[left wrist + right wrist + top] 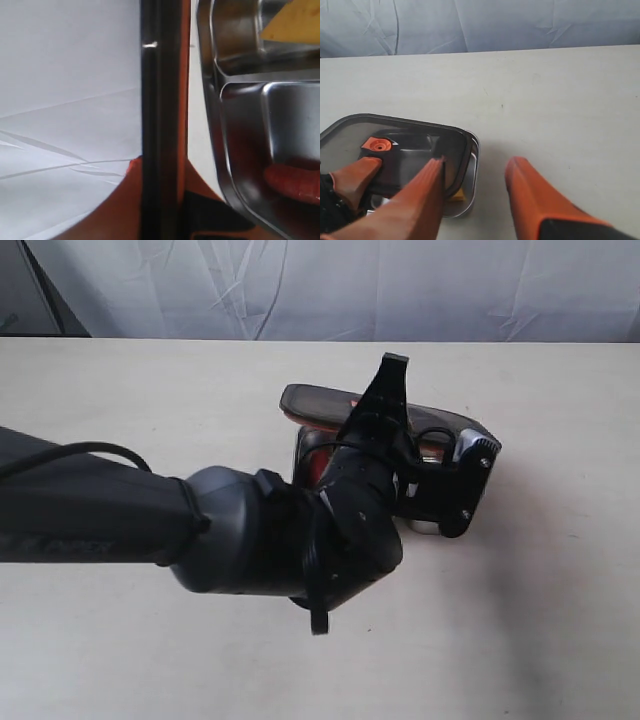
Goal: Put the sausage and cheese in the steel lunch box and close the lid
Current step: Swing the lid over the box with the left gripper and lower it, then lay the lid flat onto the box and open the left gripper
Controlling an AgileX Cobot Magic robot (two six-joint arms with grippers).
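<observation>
White table (560, 620), grey creased cloth (300, 290) behind. Dark smoky translucent rectangular lid (415, 135) is pinched at its edge by the jaws of the left gripper (160, 215) and held tilted over the shiny two-compartment steel lunch box (220, 150). Small yellow cheese wedge (292, 27) is seen in one compartment, glossy red ridged sausage (295, 182) in the other. Jaws of the right gripper (475, 195) are spread, nothing gripped, beside the box.

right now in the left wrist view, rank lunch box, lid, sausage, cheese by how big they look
steel lunch box
lid, seen edge-on
sausage and cheese: both cropped, too alike to rank
</observation>
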